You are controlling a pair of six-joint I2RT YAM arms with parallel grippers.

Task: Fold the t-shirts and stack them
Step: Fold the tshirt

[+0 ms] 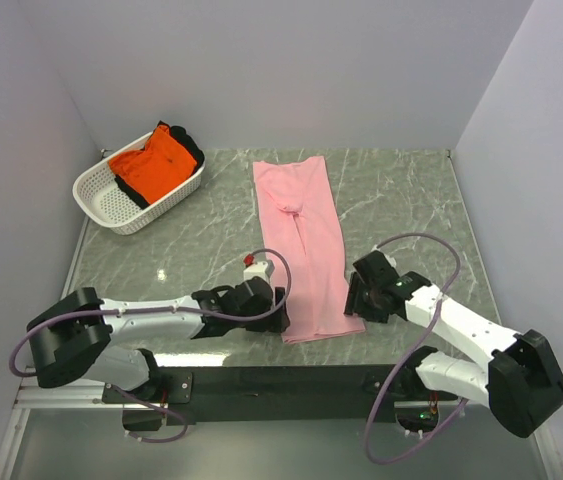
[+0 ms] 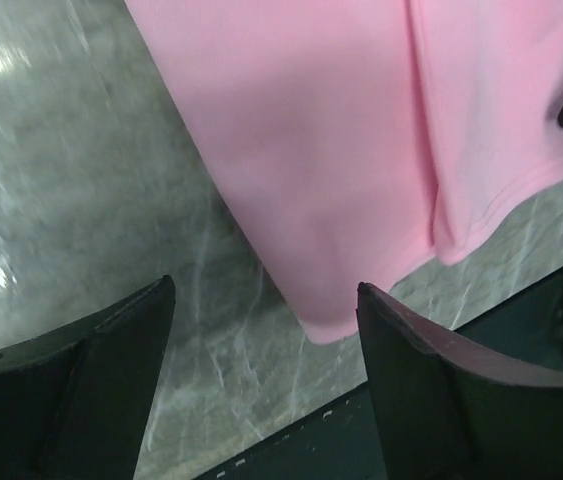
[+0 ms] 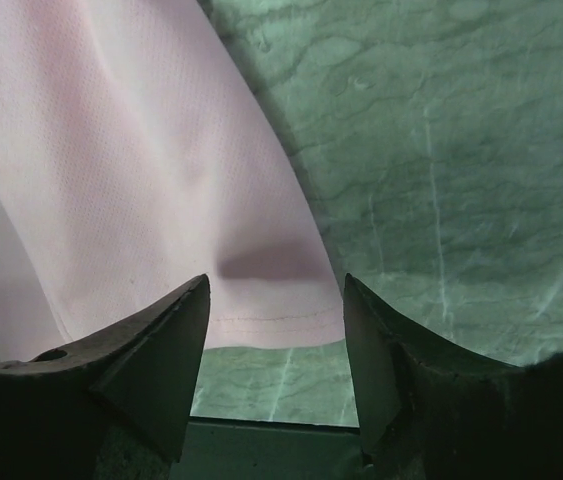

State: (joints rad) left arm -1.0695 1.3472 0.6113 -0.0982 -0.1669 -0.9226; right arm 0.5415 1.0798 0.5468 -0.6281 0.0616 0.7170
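Note:
A light pink t-shirt lies flat as a long narrow folded strip down the middle of the marble table. Its near hem shows in both wrist views. My left gripper hovers open at the hem's near left corner, with the corner just ahead of its jaws. At the near right corner my right gripper is open too, the hem's edge lying between its fingers. A bright orange t-shirt sits crumpled in the basket.
A white perforated basket stands at the far left and also holds something black. The table's dark front rail runs just on the near side of both grippers. Walls close in the left, back and right sides.

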